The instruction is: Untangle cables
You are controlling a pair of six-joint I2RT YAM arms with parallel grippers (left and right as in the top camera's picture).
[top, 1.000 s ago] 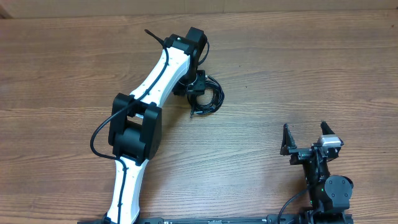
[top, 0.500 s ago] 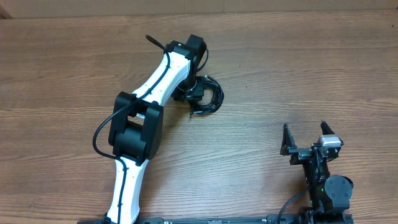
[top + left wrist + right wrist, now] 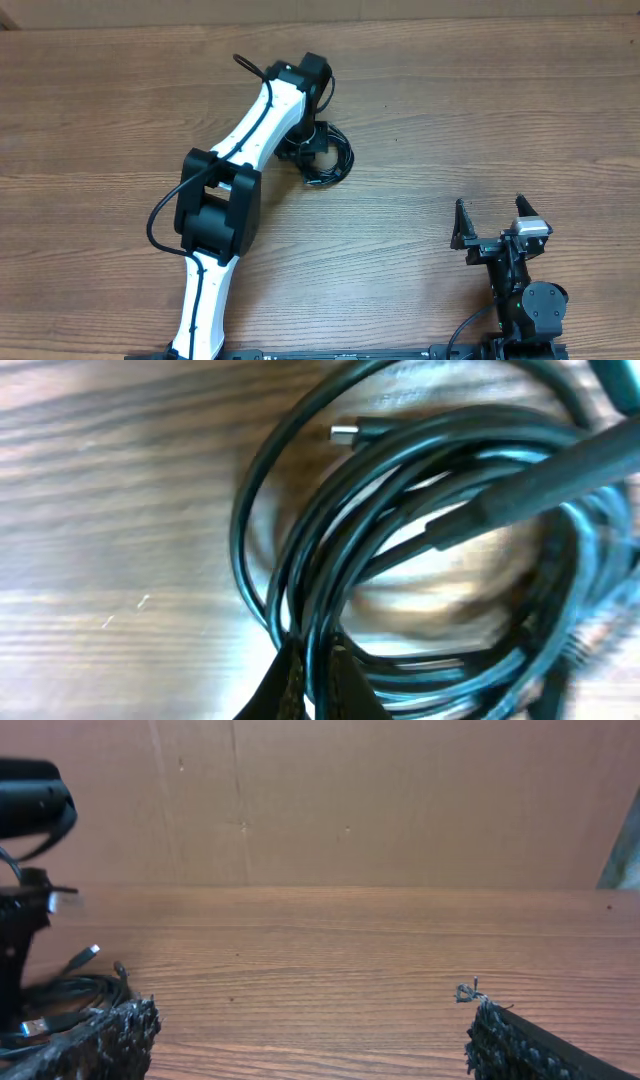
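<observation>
The cables (image 3: 333, 160) lie as one small black coil on the wooden table (image 3: 480, 110), just right of my left arm's wrist. My left gripper (image 3: 309, 152) is down on the coil's left edge. In the left wrist view its two dark fingertips (image 3: 288, 678) are shut on a few strands of the cables (image 3: 262, 588), the gripper (image 3: 315, 662) pinching them at the coil's rim. A metal-tipped plug (image 3: 345, 433) pokes out at the top. My right gripper (image 3: 490, 208) stands open and apart, low at the right; its pads (image 3: 105, 1038) hold nothing, and the cables (image 3: 62, 988) show far left.
The white and black left arm (image 3: 235, 170) stretches from the table's near edge up to the coil. A brown cardboard wall (image 3: 350, 800) backs the far edge of the table. Bare wood lies between the coil and the right gripper.
My left gripper has closed onto strands at the coil's edge, and the coil has shifted slightly up and left. The right arm has not moved.
</observation>
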